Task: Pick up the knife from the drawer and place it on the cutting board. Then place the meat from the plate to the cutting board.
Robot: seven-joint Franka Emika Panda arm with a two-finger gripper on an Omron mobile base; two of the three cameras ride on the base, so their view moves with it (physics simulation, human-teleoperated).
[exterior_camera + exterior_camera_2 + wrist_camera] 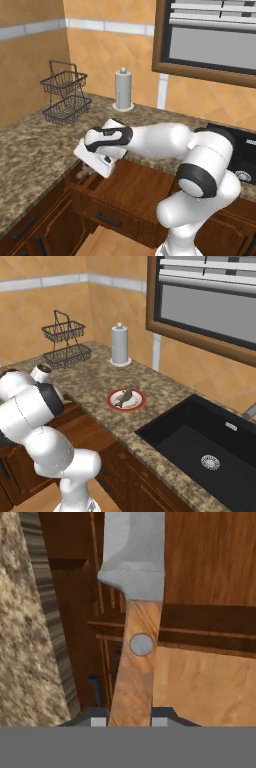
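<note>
Starting at the left of the left base view, the counter (30,150) is running along the wall, with a wire basket (65,97) and a paper towel roll (123,89) standing on it. The white arm is reaching across to the left, and its claw (86,170) is hanging just above the left end of the open drawer (130,192).

In the hand view, the claw (129,721) is squeezing tight on the knife (136,612). The fingers (98,721) are pinching the low end of the tan handle. The knife is pointing away from the claw, with the handle near and the grey blade far (the long way of the knife is lying across the way the hand is looking). The drawer wood is sitting behind it, and I think the knife is lifted off the drawer floor, though I cannot be sure.

In the right base view, the plate (126,400) is sitting on the counter to the right of the drawer, before the sink (200,448), and the meat (124,397) is lying on it. I am not finding the cutting board, so I cannot say which way the knife needs to go.
</note>
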